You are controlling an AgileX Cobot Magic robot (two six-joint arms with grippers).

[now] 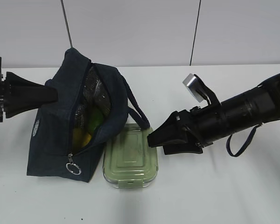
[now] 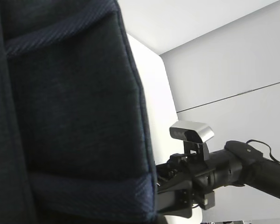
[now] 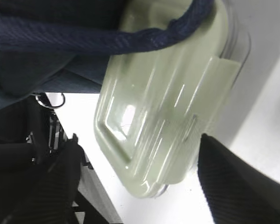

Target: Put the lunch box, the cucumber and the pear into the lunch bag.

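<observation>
The navy lunch bag point(image 1: 53, 135) stands at the left with its zipper open. Inside it I see the green cucumber point(image 1: 95, 120) and the yellow pear point(image 1: 83, 138). The sage-green lunch box point(image 1: 130, 161) lies on the table against the bag's right side, and the bag's handle point(image 1: 135, 109) drapes over its far end. My right gripper point(image 1: 151, 139) is open just right of the box. In the right wrist view point(image 3: 140, 140) its fingers straddle the box point(image 3: 168, 102) without touching it. My left gripper point(image 1: 53, 93) holds the bag's left edge. The bag's fabric point(image 2: 74, 116) fills the left wrist view.
The zipper's metal ring pull point(image 1: 73, 167) hangs at the bag's front bottom corner. The white table point(image 1: 214, 196) ends at a white wall behind. A dark strap loop point(image 1: 240, 142) hangs under my right arm point(image 2: 224, 168).
</observation>
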